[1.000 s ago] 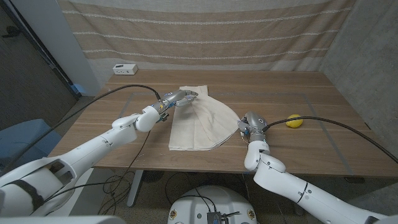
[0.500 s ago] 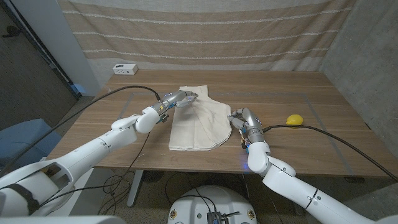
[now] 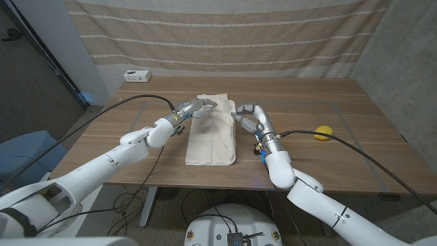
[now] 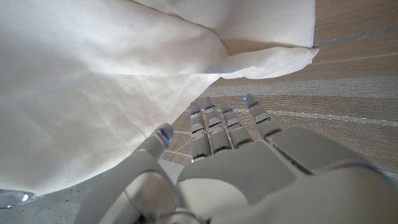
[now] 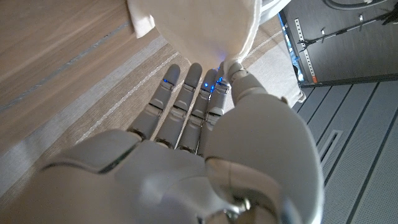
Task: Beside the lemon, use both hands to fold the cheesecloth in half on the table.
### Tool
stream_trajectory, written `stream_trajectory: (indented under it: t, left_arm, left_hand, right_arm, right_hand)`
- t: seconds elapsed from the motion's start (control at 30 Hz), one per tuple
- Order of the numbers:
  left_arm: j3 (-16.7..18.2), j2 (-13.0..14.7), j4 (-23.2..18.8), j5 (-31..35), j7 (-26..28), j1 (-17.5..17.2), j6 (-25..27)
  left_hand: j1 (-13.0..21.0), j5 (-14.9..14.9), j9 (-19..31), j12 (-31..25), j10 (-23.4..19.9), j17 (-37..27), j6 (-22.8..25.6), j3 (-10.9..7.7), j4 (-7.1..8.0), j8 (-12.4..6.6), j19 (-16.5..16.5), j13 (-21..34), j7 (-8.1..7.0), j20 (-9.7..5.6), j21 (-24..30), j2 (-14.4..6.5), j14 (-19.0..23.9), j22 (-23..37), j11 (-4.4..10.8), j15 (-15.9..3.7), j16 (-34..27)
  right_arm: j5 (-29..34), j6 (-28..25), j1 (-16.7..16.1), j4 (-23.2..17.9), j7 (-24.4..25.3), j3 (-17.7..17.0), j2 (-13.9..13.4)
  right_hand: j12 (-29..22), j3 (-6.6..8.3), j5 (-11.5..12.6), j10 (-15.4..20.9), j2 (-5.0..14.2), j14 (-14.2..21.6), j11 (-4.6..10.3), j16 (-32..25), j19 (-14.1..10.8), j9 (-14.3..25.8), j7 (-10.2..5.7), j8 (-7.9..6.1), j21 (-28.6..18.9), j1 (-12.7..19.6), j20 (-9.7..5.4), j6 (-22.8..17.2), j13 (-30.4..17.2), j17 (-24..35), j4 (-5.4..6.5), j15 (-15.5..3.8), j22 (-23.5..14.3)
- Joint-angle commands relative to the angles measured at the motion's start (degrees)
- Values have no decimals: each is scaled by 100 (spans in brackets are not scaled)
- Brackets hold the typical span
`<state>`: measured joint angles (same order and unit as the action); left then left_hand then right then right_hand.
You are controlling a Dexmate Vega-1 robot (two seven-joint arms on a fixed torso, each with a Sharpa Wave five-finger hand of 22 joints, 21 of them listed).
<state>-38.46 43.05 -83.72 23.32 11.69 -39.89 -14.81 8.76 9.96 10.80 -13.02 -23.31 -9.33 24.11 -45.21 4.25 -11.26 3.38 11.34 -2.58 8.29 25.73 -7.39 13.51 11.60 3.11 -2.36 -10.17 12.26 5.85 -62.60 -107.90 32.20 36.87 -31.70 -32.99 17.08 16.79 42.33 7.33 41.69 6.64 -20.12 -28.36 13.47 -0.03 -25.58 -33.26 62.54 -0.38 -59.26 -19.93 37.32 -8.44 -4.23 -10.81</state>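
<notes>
Pinching the cheesecloth (image 3: 212, 131) at its far right edge, the right robot hand (image 3: 250, 118) holds that side lifted over the cloth's middle. The left robot hand (image 3: 198, 106) hovers part open over the cloth's far left corner. Well right of the cloth, the lemon (image 3: 323, 132) sits on the tabletop (image 3: 341, 109).

the wooden table (image 3: 136, 143) carries the cheesecloth (image 3: 210, 140), a lemon (image 3: 323, 132) and a small white box (image 3: 137, 76).
</notes>
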Motion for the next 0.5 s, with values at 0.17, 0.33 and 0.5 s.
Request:
stream_trajectory:
  t: [0.17, 0.33, 0.5]
  left_arm:
    - [896, -44, -108, -1477, 322, -397, -1495]
    - [1289, -138, -117, -2008, 359, -571, -2203]
    - [1631, -228, -188, -2434, 241, -690, -2658]
  left_hand:
    - [-19, -22, 8, -12, -40, -16, -11, 35, -98, -1, 49, 15, -127, -25, 43, 6, 80, 5, 125, -195, -16]
    - [-17, -21, 5, 38, 59, -21, -147, 57, -143, 55, 96, 13, -78, 19, 62, 31, 136, 6, 71, -142, -30]
    - [-59, -20, 3, 85, 169, -40, -281, 69, -110, 92, 128, 11, -24, 71, 76, 9, 161, 10, -29, -53, -38]
  right_arm:
    - [291, 377, 97, -99, -782, 60, 62]
    - [344, 323, 246, -102, -1177, 202, 43]
    - [402, 276, 387, -150, -1562, 341, 4]
  right_hand:
    - [85, 18, 17, -111, 92, -154, -25, 102, 63, 14, -84, -3, -8, 56, 34, 55, 26, 30, 47, -792, -30]
    - [111, -9, 1, -123, 79, -190, -5, 117, 100, 1, -66, -10, -8, 33, 40, 36, 49, 58, 64, -792, -31]
    - [88, -45, -19, -64, 71, -201, 21, 101, 146, 4, -76, -30, -4, 16, 14, -3, 41, 108, 78, -796, -31]
